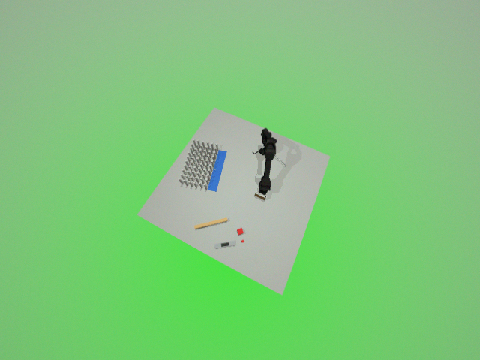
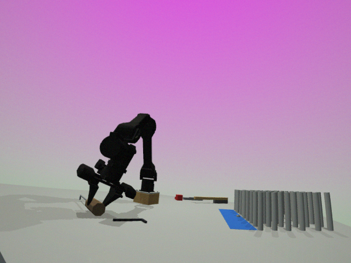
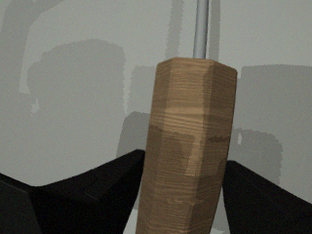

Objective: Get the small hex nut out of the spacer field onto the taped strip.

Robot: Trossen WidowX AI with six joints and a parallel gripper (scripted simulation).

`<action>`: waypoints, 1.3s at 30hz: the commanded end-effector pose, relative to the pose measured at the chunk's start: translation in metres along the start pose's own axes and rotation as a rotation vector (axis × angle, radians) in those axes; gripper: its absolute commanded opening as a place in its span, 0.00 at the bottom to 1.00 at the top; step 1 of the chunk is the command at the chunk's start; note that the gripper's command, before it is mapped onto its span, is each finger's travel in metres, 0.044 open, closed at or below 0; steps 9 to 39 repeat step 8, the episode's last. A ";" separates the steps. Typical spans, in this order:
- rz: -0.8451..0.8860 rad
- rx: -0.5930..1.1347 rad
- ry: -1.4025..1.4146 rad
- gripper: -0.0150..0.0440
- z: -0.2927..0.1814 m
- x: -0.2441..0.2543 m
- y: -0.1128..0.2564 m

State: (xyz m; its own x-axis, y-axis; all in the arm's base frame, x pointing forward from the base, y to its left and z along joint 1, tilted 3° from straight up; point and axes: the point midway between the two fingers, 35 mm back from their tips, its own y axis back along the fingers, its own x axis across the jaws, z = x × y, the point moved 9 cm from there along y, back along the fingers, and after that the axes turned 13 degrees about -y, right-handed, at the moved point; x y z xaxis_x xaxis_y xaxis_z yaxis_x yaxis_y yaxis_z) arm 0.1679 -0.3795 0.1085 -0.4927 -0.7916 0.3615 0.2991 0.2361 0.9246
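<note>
My gripper is shut on the wooden handle of a tool with a thin grey metal shaft. The handle is tilted and low at the table; whether it touches is unclear. The shaft's bent end shows behind it in the exterior view. The grey spacers stand in rows, well away from my gripper. The small nut lies on the blue taped strip, close to the front spacers. No tool shows in the field.
A black bent key lies near my gripper. The arm's base block stands nearby. Farther off are a tan stick, a red cube, a tiny red piece and a grey bar.
</note>
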 end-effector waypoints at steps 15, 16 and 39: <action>0.000 0.001 0.000 1.00 0.000 0.000 0.000; 0.000 0.001 0.000 1.00 0.000 0.000 0.000; 0.000 0.001 0.000 1.00 0.000 0.000 0.000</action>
